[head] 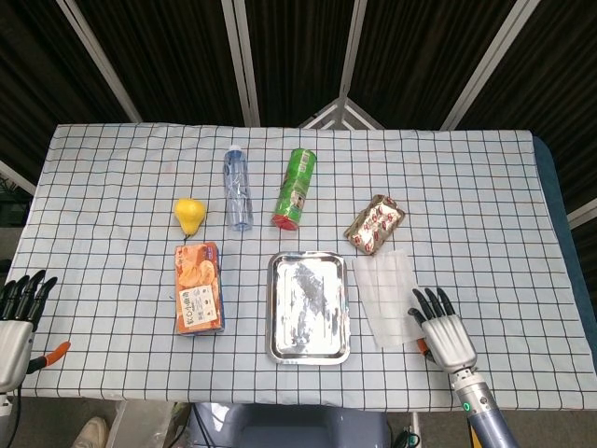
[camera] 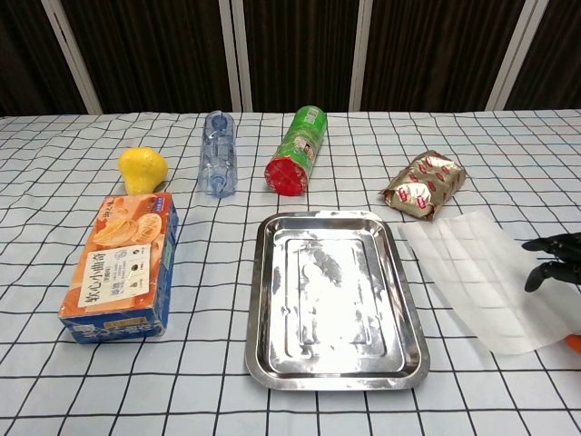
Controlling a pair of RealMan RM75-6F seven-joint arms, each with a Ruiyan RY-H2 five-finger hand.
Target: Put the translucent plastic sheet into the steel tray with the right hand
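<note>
Right robot hand point(head: 444, 329): fingers spread, holding nothing, fingertips at the right edge of the translucent plastic sheet point(head: 385, 297). Left robot hand point(head: 17, 313): fingers also apart and empty, far left of the steel tray point(head: 309, 307); head view only.

One sheet: pale, see-through, grid showing beneath, lying skewed on the desk point(head: 485, 196) just right of the tray.

One each beyond the tray: snack packet point(head: 375, 223), green can point(head: 296, 189), bottle point(head: 237, 187), pear point(head: 189, 215); left of it, orange box point(head: 199, 287).
</note>
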